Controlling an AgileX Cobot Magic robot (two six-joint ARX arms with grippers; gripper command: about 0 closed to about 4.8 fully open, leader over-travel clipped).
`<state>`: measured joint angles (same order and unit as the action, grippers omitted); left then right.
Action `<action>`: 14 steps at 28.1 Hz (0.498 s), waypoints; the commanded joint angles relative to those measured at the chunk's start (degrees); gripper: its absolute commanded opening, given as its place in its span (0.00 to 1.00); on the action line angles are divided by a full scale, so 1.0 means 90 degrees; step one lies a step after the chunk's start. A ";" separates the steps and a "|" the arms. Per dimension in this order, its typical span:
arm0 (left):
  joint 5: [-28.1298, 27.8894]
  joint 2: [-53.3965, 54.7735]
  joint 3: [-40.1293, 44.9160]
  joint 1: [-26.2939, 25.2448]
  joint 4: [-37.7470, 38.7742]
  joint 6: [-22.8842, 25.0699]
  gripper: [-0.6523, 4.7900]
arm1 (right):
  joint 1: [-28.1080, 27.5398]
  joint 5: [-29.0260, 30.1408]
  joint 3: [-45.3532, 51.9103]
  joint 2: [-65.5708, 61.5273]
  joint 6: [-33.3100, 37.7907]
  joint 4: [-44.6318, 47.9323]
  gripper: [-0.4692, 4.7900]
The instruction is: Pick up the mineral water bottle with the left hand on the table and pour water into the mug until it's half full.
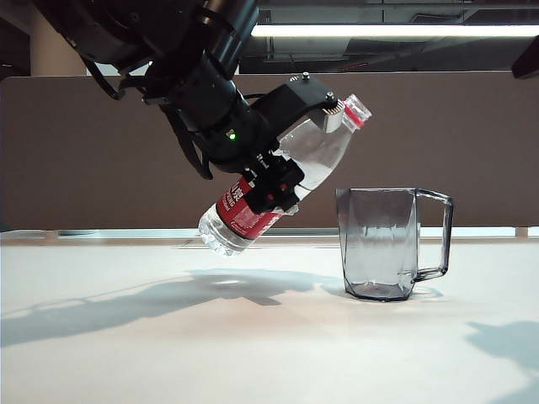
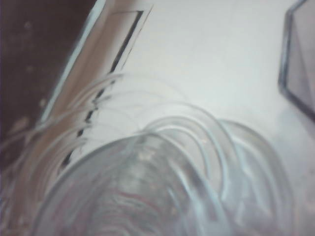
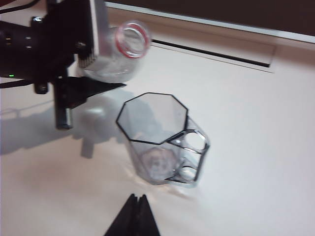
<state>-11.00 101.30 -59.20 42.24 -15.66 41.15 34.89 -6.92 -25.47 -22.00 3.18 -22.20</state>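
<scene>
Mineral water bottle (image 1: 278, 181) hangs tilted in the air above the table (image 1: 253, 345), its long axis running from the ribbed base, low and to the left in the exterior view, up to the open mouth with the red neck ring, high and to the right, pointing toward the mug (image 1: 389, 244). It is clear plastic with a red-and-white label round its lower half, and no cap shows on the mouth. The left hand (image 1: 271, 168) is clamped across the bottle's middle, black fingers partly closed on either side of the body, a green light glowing on the wrist. The mug, smoky-grey and faceted, stands upright on the table just right of the bottle, its squared handle turned away from it; I cannot tell any water inside. The right gripper (image 3: 134, 216) hovers near the mug on the camera's side, its black fingertips pressed together with nothing between them.
</scene>
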 commanded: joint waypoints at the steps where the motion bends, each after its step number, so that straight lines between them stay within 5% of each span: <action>1: -0.0068 -0.0010 -0.0102 0.0007 -0.0427 0.0362 0.55 | 0.0010 0.0301 -0.0049 0.0002 -0.0029 0.0107 0.08; 14: -0.0340 0.0148 -0.0102 0.0000 -0.0559 0.1384 0.55 | 0.0007 0.0335 -0.0049 0.0002 -0.0029 0.0100 0.08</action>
<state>-12.19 102.91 -59.51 42.26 -17.39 51.55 34.89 -4.05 -25.47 -22.00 3.05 -22.22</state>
